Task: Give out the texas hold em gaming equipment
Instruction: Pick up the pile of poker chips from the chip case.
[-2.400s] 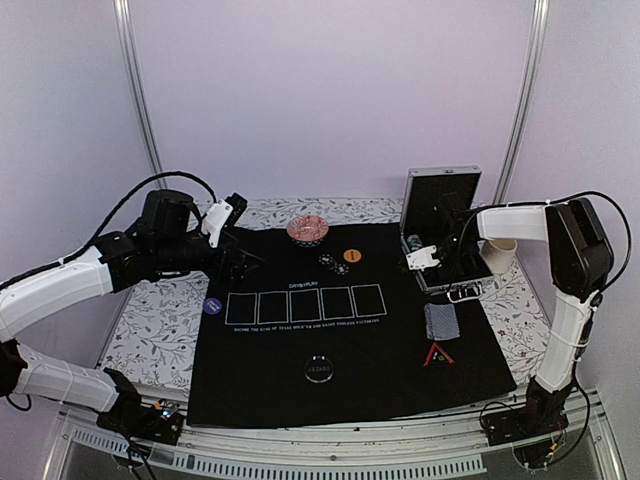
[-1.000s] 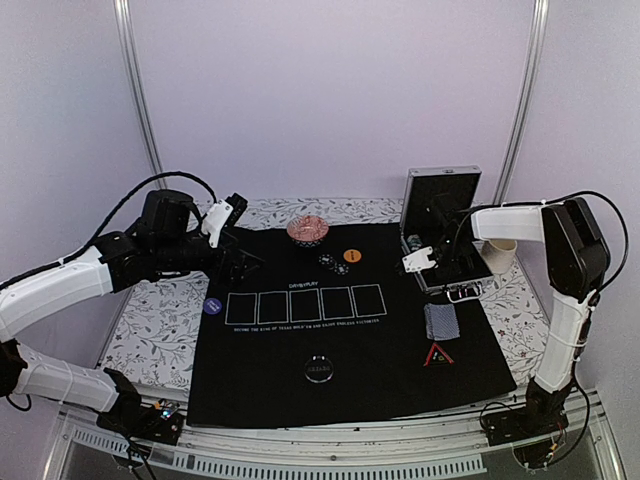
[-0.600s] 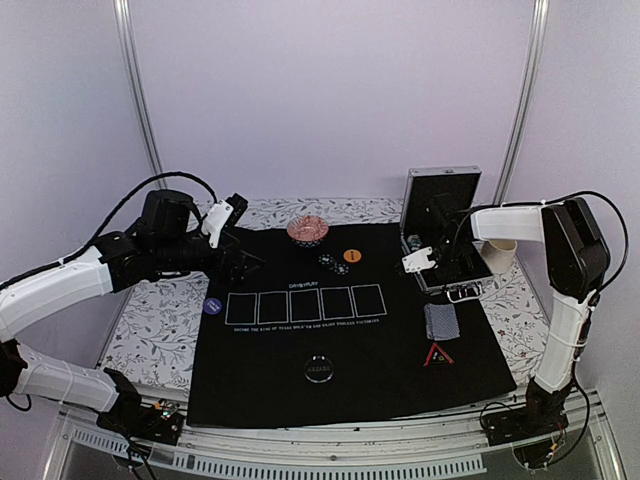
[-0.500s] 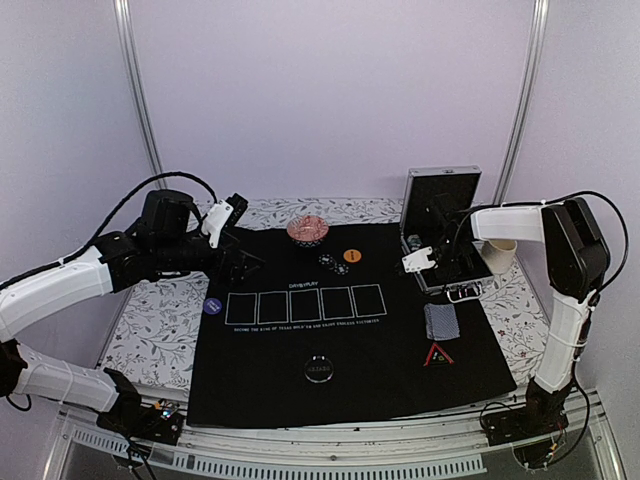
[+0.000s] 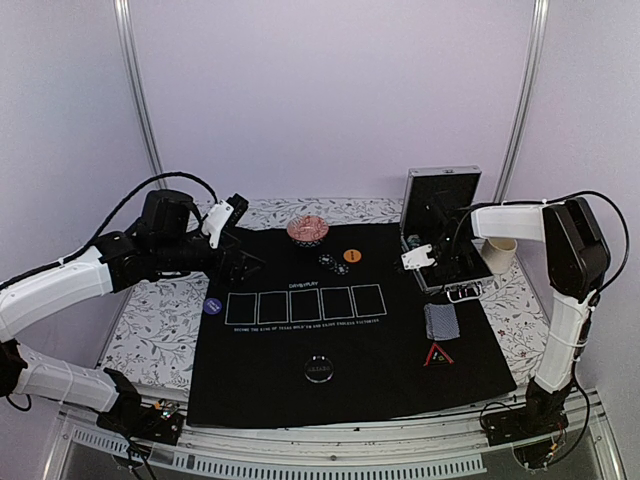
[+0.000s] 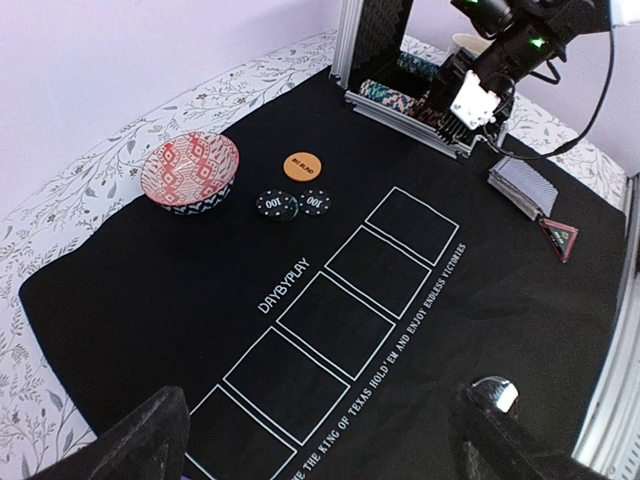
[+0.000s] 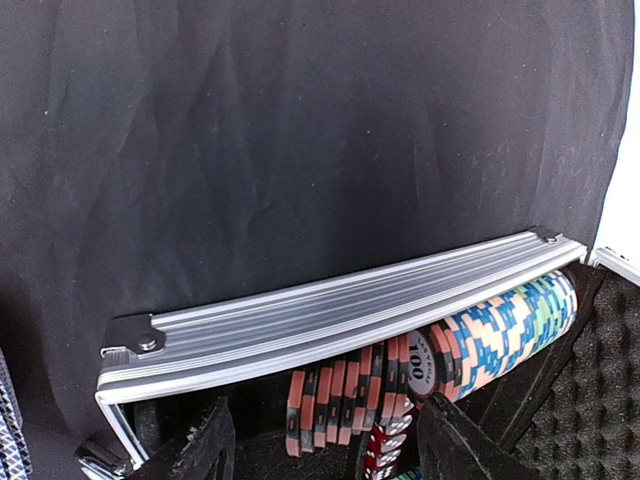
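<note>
Lilac walls, floral tabletop, black mat, chips in case

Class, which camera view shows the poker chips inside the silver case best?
Right wrist: the chips lie close, stripes and a 100 readable. Left wrist shows them small and distant; top external, barely a speck.

left arm, right arm: white shells, black joints, loose black cables. left gripper, right gripper: black fingers. green LED on right wrist.
</note>
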`<act>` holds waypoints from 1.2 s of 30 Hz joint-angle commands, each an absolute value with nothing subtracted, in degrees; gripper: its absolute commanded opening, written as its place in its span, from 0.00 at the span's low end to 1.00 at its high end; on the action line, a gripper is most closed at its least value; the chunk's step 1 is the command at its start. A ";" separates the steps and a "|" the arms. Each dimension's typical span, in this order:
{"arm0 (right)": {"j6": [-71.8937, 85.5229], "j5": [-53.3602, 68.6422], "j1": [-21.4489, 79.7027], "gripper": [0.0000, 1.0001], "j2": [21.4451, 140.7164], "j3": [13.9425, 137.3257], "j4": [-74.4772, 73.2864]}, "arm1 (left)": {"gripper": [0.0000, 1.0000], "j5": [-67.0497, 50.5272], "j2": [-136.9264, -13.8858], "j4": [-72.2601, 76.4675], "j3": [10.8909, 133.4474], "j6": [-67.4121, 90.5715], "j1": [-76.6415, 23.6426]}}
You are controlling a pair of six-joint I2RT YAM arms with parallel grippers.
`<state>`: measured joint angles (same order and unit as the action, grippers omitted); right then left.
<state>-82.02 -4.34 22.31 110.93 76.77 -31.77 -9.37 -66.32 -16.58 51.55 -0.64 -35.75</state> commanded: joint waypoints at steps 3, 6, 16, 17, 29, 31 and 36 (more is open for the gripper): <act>-81.97 -4.18 22.43 0.65 109.22 78.74 -33.03 | 0.92 -10.20 -66.45 -15.82 50.63 -0.70 -34.98; -82.18 -4.68 22.45 0.64 110.33 78.83 -33.42 | 0.92 -10.19 -66.36 -15.85 50.62 -0.79 -34.98; -82.00 -6.02 22.33 0.59 114.32 81.18 -35.00 | 0.92 -10.17 -66.35 -15.77 50.63 -0.79 -34.98; -82.20 -6.32 22.26 0.59 114.80 81.58 -34.94 | 0.92 -10.24 -66.36 -15.77 50.63 -0.69 -34.98; -82.05 -8.53 21.95 0.50 118.39 82.92 -36.33 | 0.92 -10.20 -66.18 -15.74 50.54 -0.79 -34.97; -82.09 -8.99 21.90 0.43 118.76 82.71 -36.37 | 0.92 -10.13 -66.09 -15.77 50.54 -0.79 -34.98; -81.71 -10.29 21.93 0.21 118.74 82.80 -35.39 | 0.92 -10.13 -66.18 -15.74 50.54 -0.87 -34.96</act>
<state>-82.13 -8.62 22.09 116.99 82.48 -33.61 -9.85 -66.32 -16.58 51.24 -0.64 -35.73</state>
